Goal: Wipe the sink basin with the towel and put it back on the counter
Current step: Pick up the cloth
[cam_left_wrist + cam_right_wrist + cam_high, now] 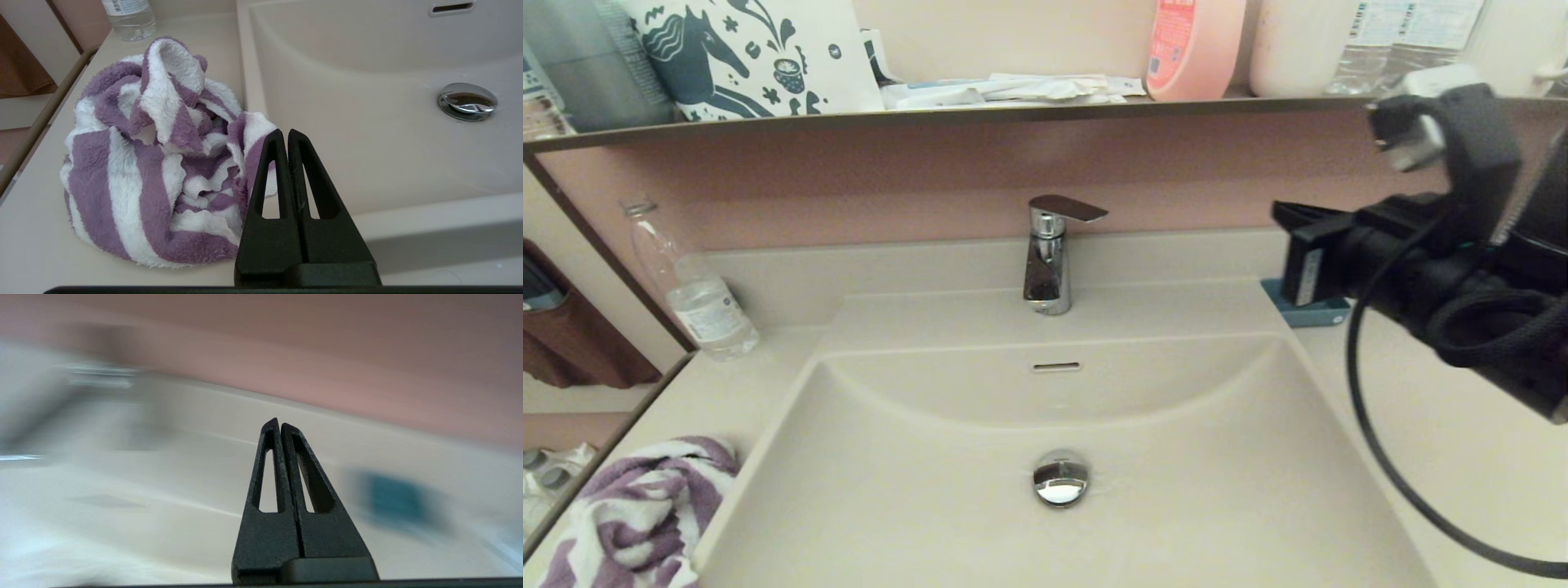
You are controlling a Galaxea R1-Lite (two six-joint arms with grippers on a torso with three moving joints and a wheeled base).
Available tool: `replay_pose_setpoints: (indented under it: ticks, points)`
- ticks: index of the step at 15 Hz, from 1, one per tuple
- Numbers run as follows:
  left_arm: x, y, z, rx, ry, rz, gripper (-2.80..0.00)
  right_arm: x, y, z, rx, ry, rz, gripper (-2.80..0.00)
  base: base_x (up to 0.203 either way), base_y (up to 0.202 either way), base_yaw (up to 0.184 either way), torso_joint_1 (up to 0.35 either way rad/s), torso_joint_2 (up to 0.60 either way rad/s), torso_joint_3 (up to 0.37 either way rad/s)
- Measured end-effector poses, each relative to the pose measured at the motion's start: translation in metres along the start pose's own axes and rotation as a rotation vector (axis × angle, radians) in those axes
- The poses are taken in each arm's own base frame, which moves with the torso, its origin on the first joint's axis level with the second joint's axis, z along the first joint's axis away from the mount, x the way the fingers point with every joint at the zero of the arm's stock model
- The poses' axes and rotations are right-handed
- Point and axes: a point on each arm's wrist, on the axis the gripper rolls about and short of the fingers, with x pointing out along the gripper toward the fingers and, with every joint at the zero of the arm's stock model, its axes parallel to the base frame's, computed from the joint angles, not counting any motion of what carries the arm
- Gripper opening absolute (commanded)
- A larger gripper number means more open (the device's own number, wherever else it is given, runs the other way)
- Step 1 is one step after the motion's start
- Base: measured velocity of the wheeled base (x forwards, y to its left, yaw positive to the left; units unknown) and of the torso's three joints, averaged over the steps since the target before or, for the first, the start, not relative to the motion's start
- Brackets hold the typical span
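The purple and white striped towel (pixel 637 514) lies crumpled on the counter (pixel 727 392) to the left of the sink basin (pixel 915 490). The basin holds nothing; its chrome drain plug (pixel 1061 478) and overflow slot (pixel 1057 367) show plainly. My left gripper (pixel 285 134) is shut and empty. It hangs over the basin's front left rim, just beside the towel (pixel 155 163) and apart from it; the head view does not show it. My right gripper (pixel 1298 253) is held above the right counter, shut with nothing in it (pixel 279 424).
A chrome tap (pixel 1049 261) stands behind the basin. A clear water bottle (pixel 698 302) stands at the counter's back left, a teal object (pixel 1307 310) at the back right. A dark-edged shelf (pixel 931 114) above holds bottles and a bag. A brown cloth (pixel 572 343) hangs at far left.
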Motion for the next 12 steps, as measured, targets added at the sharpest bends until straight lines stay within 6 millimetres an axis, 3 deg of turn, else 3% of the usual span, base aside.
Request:
replay_pose_setpoints:
  ticks: [6,9,12]
  points:
    - [0.0,0.0,0.0,0.0,0.0,0.0,-2.8,-0.113,-0.092,-0.009,0.109,-0.101,-0.41,-2.8,0.0,0.0,0.0,0.0,0.0,0.0]
    - [0.0,0.0,0.0,0.0,0.0,0.0,-2.8,-0.175,-0.104,-0.016,0.142,-0.197,-0.539,-2.8,0.0,0.0,0.0,0.0,0.0,0.0]
    - [0.0,0.0,0.0,0.0,-0.001,-0.001,-2.8,-0.231,-0.101,-0.035,0.172,-0.268,-0.641,-2.8,0.0,0.0,0.0,0.0,0.0,0.0]
